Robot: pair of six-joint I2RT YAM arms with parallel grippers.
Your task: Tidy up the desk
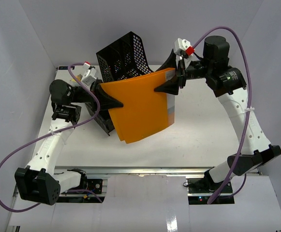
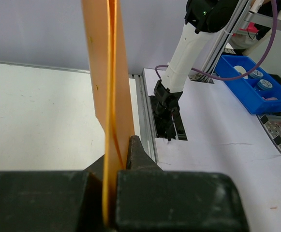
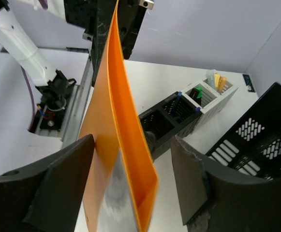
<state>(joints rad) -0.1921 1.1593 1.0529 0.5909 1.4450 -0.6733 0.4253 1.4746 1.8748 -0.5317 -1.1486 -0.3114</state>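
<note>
Left claw (image 1: pixel 118 103) pinches the orange folder (image 1: pixel 142 108); right claw (image 1: pixel 159 88) stands spread astride it; next, probably filing it in the black rack (image 1: pixel 123 55).

White desk (image 1: pixel 203 125), metal rail (image 1: pixel 145 170) along its near edge — a black mesh basket (image 1: pixel 123 55) stands at the far side, a compartmented black-and-white organizer (image 3: pixel 169 121) just beside that basket.

the orange folder (image 1: pixel 140 108) is being shown as smooth, faintly glossy plastic; the bench (image 1: pixel 203 125) is being seen as matt white, its front rail (image 1: pixel 145 170) as bare metal, the perforated basket (image 1: pixel 123 53) as matt black.
</note>
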